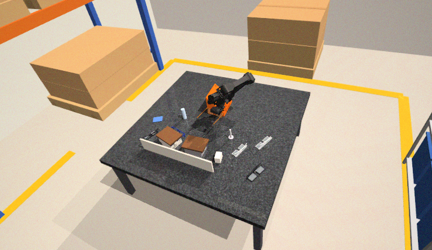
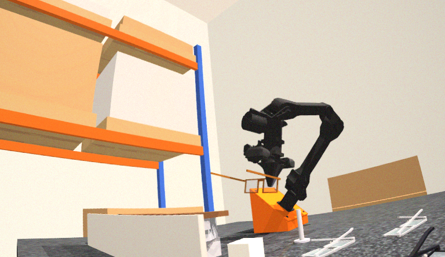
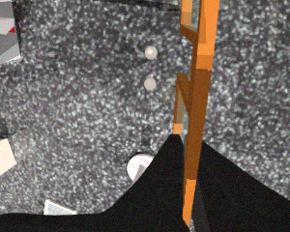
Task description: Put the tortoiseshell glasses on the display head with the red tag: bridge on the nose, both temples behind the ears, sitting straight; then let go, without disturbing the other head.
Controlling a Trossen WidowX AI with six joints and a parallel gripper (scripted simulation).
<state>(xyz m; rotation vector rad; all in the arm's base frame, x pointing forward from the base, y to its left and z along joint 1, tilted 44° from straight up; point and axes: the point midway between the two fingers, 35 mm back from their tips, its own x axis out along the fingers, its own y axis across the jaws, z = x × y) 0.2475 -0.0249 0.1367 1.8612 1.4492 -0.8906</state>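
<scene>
Right now, your gripper (image 2: pixel 270 184) (image 3: pixel 180 143) has its pincer clamped on the tortoiseshell glasses (image 2: pixel 261 179) (image 3: pixel 197 97) by the frame front, holding them in the air near the arm's orange base (image 1: pixel 210 92) (image 2: pixel 262 218). You have both brown-topped display heads (image 1: pixel 169 135) standing behind the long pale panel (image 1: pixel 176 154) (image 2: pixel 144 232), and neither wears the glasses. Beside that panel's end sits a small white block (image 1: pixel 217 157) (image 2: pixel 245 248) (image 3: pixel 0 159).

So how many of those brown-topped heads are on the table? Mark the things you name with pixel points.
2: one display head (image 1: pixel 169 135) behind the white board's left half, another (image 1: pixel 194 143) beside it, nearer the small white block (image 1: pixel 217 157) (image 2: pixel 238 250).
</scene>
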